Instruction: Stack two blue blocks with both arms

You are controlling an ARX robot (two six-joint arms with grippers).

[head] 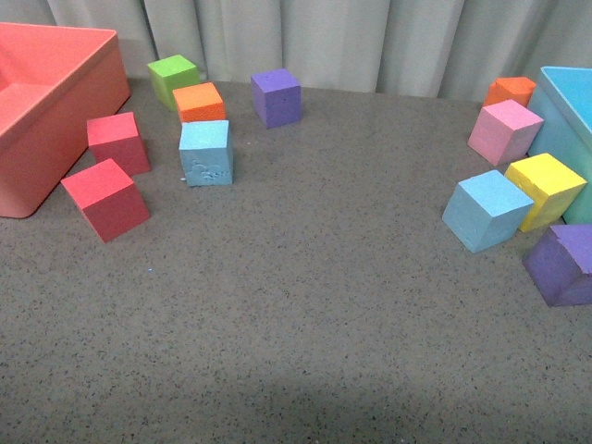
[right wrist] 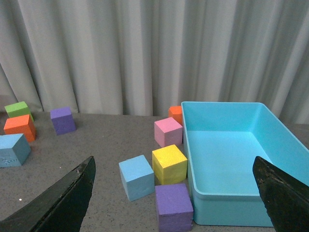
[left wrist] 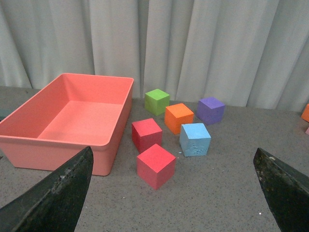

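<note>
where the view starts closest in, a grey speckled table top (head: 296,351) lies flat and matt.
left gripper (left wrist: 173,151): black fingers (left wrist: 58,193) spread wide apart, nothing held, above the table.
right gripper (right wrist: 174,159): fingers (right wrist: 58,203) likewise wide apart, nothing held.
middle ground, left: near red cube (head: 105,199) and far red cube (head: 118,142), both just beside a salmon bin (head: 55,148); scuffed blue block (head: 205,153), dented face toward the front camera, resting on the table just in front of an orange cube (head: 200,102).
middle ground, right: near purple cube (head: 561,265); smooth blue block (head: 487,210), turned at an angle, on the table just beside a yellow cube (head: 546,190), well apart from the scuffed one.
farther, left: green cube (head: 173,78); far purple cube (head: 276,96).
farther, right: pink cube (head: 504,131) and far orange cube (head: 510,91), beside a light-blue bin (head: 566,139).
rear: pale grey pleated curtain (head: 324,37) along the whole back edge.
</note>
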